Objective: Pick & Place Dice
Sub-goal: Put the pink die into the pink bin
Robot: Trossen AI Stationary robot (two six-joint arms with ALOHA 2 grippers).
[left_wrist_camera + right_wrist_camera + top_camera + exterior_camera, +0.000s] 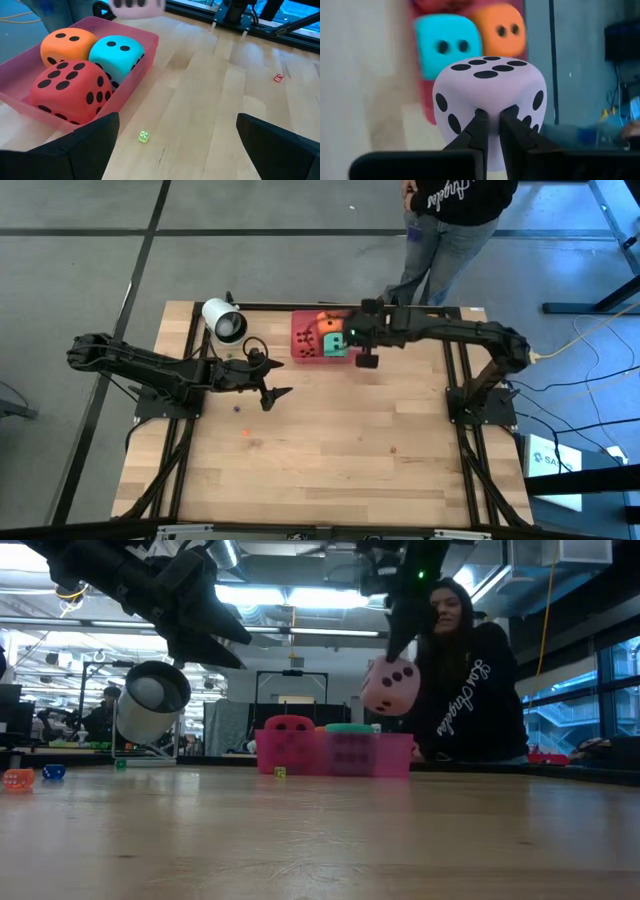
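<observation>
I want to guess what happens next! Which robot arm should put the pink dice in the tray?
The right one. Its hand already pinches the pink dice in the air by the pink tray. The left hand is open, empty and farther from it.

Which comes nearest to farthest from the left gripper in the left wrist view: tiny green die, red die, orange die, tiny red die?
From the open left gripper:
1. Tiny green die, on the bare wood just ahead of the fingers.
2. Red die, in the pink tray's near end.
3. Orange die, behind the red one in the tray.
4. Tiny red die, on the table, far off to the other side.
</observation>
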